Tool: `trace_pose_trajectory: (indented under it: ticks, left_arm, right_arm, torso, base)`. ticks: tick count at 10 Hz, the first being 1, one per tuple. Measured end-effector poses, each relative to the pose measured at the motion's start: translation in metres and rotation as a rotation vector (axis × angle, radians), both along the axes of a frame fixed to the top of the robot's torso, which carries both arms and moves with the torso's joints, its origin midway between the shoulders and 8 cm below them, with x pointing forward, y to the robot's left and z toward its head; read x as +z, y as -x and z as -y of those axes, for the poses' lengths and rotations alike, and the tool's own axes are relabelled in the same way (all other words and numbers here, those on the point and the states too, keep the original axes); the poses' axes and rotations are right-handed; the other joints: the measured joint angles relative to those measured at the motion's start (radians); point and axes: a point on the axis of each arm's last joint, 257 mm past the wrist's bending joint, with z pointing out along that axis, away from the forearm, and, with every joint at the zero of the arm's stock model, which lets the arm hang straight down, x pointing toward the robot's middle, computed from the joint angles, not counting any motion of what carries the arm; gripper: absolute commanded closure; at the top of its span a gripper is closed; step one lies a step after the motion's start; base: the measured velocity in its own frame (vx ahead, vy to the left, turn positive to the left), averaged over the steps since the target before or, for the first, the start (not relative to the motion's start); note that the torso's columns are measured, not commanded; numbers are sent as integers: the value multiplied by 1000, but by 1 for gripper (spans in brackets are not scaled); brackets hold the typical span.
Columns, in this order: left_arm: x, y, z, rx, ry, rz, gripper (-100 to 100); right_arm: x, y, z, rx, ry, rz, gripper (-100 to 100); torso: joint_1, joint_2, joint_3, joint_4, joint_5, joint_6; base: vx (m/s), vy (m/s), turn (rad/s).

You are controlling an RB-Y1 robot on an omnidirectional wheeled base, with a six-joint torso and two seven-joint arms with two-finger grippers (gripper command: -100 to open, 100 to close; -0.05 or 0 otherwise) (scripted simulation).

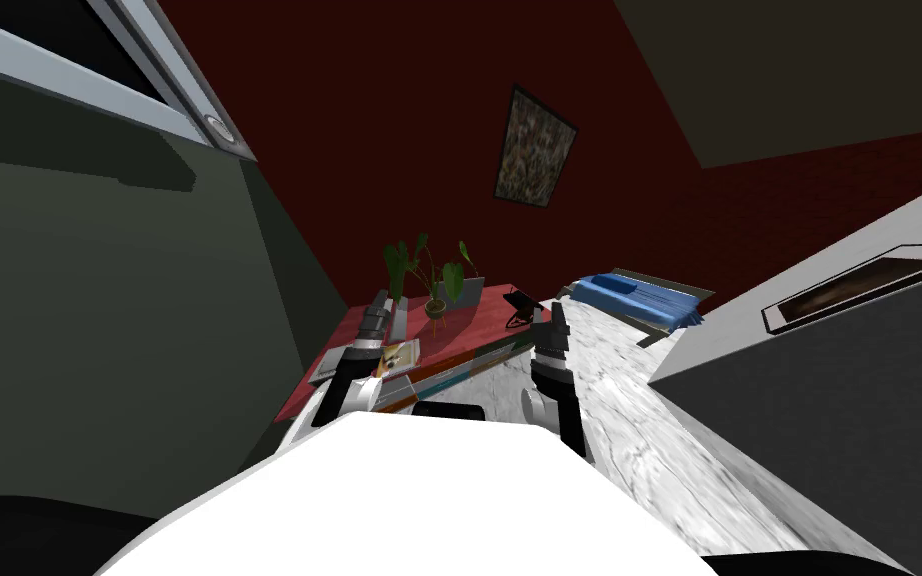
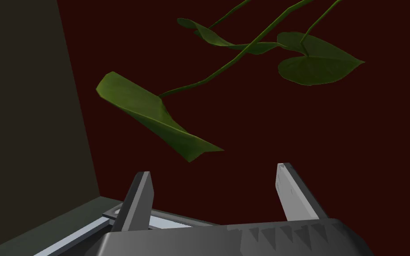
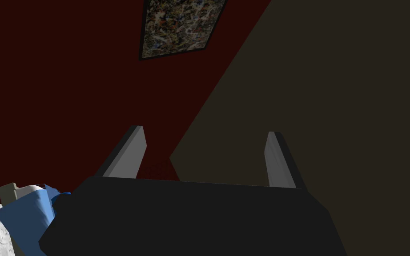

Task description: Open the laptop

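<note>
A red desk (image 1: 469,330) stands ahead against the dark red wall. A flat light grey slab (image 1: 326,367), which may be the shut laptop, lies at the desk's near left corner beside my left forearm. My left gripper (image 1: 381,302) hangs over the desk's left part, open and empty. In the left wrist view its fingers (image 2: 137,200) point up at the leaves of a potted plant (image 2: 155,115), and a pale grey flat edge (image 2: 173,221) shows just under them. My right gripper (image 1: 556,318) is open and empty, right of the desk above the marbled floor (image 1: 629,400).
The potted plant (image 1: 436,280) stands mid-desk with a grey upright panel (image 1: 469,290) behind it. A picture booklet (image 1: 399,355) and a small dark object (image 1: 522,303) also sit on the desk. A bed with a blue cover (image 1: 634,297) lies to the right. A grey-green wall (image 1: 99,330) runs close on the left.
</note>
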Motion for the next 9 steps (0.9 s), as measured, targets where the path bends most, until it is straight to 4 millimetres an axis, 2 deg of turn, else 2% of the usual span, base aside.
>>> trace_pose_trajectory:
  ticks: [2,9]
  left_arm:
    - [0,0,0,0,0,0,0]
    - [0,0,0,0,0,0,0]
  right_arm:
    - [0,0,0,0,0,0,0]
    - [0,0,0,0,0,0,0]
  torso:
    - [0,104,-209,105,0,0]
    - [0,618,-1234,617,0,0]
  base:
    - [0,0,0]
    - [0,0,0]
